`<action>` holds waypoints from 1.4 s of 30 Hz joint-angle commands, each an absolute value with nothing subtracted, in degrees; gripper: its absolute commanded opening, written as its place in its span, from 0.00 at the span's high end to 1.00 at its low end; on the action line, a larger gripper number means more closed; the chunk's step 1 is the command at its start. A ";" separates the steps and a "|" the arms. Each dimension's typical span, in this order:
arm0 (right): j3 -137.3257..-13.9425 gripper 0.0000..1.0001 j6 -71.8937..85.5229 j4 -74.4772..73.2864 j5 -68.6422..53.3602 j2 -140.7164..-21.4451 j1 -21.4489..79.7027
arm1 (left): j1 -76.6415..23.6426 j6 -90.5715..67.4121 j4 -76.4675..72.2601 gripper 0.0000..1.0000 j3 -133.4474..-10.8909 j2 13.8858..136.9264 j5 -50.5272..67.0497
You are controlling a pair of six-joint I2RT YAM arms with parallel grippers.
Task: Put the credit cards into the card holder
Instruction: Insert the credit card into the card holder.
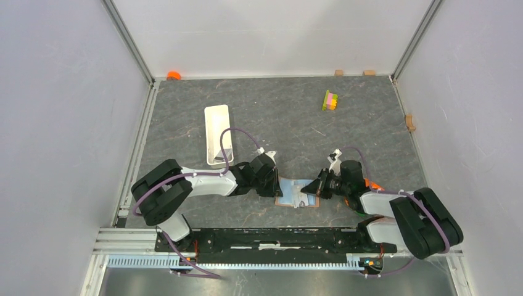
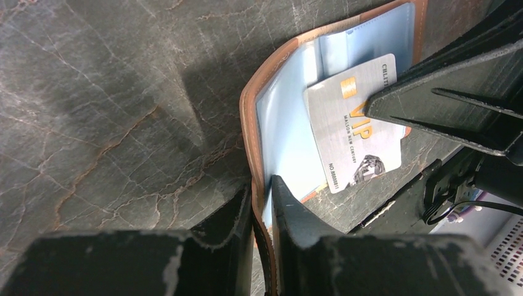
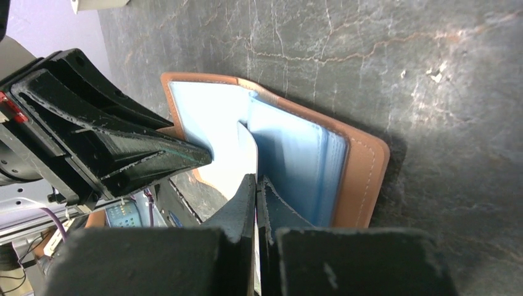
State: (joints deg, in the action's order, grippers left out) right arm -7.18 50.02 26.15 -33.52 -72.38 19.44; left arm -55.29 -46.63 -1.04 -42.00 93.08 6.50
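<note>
Work surface: dark grey marbled tabletop [image 1: 277, 111], closed in by pale walls on three sides.

Card holder: reddish-brown leather-like folding card holder [image 3: 361, 176]. It lies open on the tabletop near the front edge, between the two arms. Its pale blue clear plastic sleeves face up.

Credit card: one silver-grey rectangular plastic credit card [image 2: 345, 135], printed "VIP" in orange, with a gold chip. It lies askew over the sleeves, and one corner overhangs the card holder's edge above the tabletop. Whether any edge has entered a sleeve cannot be told.

Left gripper: the left gripper [image 2: 261, 188] is at the card holder's left side. Its fingers are pressed together on the brown cover edge and the sleeve layer beside it.

Right gripper: the right gripper [image 3: 256, 179] is at the card holder's right side. Its fingers are pressed together on a thin pale sheet seen edge-on. The left wrist view shows the black fingers over the credit card's far edge, so the grip is recorded as on the credit card.

Tray: long white rectangular tray [image 1: 217, 126], beyond the left arm and well apart from the card holder. A small dark item in its near end is too small to identify.

Other items: a yellow, pink and green block stack [image 1: 330, 100] at the far right; an orange object [image 1: 173, 75] in the far left corner; small wooden blocks [image 1: 338, 72] along the far edge.
</note>
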 commanded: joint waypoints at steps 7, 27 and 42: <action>-5.88 1.00 50.64 36.32 -26.53 -80.64 19.49 | -55.39 -43.43 0.88 0.77 -42.70 95.87 7.54; -0.96 1.00 54.18 42.45 -23.86 -86.13 24.61 | -54.76 -44.01 -3.87 0.72 -41.57 96.87 10.11; -0.88 1.00 53.48 38.55 -20.13 -84.97 25.06 | -51.42 -43.39 -3.52 0.47 -37.30 91.43 9.56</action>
State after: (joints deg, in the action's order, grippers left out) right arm -2.66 57.23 50.43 -25.19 -83.85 24.56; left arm -51.92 -45.41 -5.17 -39.29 90.80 11.09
